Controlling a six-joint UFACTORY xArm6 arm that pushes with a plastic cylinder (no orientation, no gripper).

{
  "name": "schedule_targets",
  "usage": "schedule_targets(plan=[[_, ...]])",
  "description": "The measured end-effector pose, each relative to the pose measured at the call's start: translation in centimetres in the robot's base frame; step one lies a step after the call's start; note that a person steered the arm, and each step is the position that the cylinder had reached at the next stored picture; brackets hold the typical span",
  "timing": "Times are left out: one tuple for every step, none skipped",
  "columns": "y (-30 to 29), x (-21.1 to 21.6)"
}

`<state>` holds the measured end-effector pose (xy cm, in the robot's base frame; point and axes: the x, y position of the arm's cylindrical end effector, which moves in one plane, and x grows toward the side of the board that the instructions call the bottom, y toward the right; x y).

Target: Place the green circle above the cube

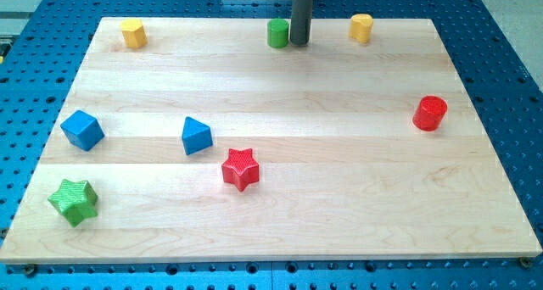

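The green circle (277, 33) is a small green cylinder near the top edge of the wooden board (339, 205), about mid-width. My tip (299, 42) stands right next to it on its right side, touching or nearly touching. The blue cube (82, 130) lies at the view's left, mid-height, far from the green circle. The rod runs straight up out of the view's top.
A yellow block (133, 33) sits at the top left and a yellow heart-shaped block at the top right. A blue triangular block (196, 136) and a red star (240, 169) lie left of centre. A green star (74, 201) is at bottom left, a red cylinder (430, 113) at the right.
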<state>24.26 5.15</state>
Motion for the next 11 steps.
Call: schedule_targets(plan=[[-1.0,-0.5],[-8.8,1.6],[-12.2,1.7],[-10.4,-0.3],[-15.0,-0.2],[-21.1,2.7],[-22.2,2.6],[-24.2,2.8],[-26.3,5.6],[-28.4,10.7],[-28.2,6.4]])
